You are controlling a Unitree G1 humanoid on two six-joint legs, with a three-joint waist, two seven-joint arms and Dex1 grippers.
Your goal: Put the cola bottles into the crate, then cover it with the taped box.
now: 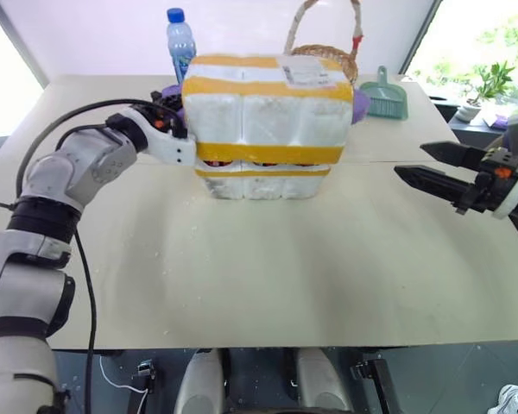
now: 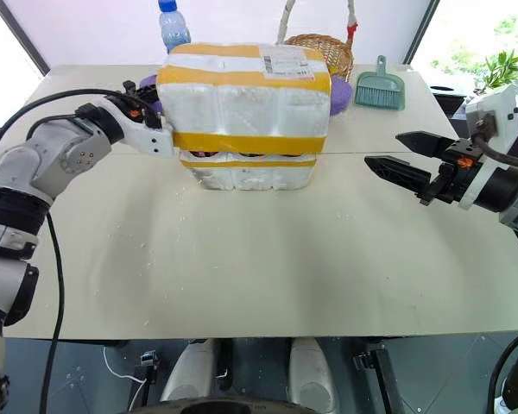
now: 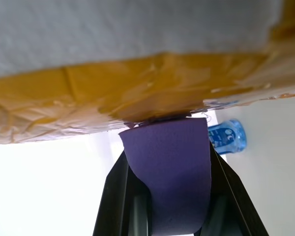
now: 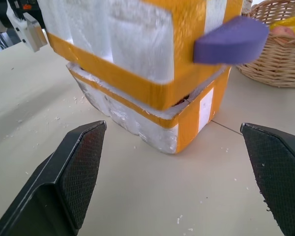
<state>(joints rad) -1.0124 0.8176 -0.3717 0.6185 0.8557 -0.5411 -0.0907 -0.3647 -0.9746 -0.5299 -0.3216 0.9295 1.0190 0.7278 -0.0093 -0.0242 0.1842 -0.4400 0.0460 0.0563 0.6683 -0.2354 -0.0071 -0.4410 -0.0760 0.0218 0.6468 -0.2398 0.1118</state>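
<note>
Right gripper (image 1: 439,170): right edge of frame, mid-height, jaws spread wide and empty, pointing level toward frame centre, well apart from the stack. Crate (image 1: 261,181): centre frame, long axis left to right, red caps just visible under the lid. Taped box (image 1: 268,108): resting on the crate, slightly askew. Left gripper (image 1: 180,138): upper left, at the box's left end, jaws closed on a purple strap (image 3: 169,162); nearer arm.
</note>
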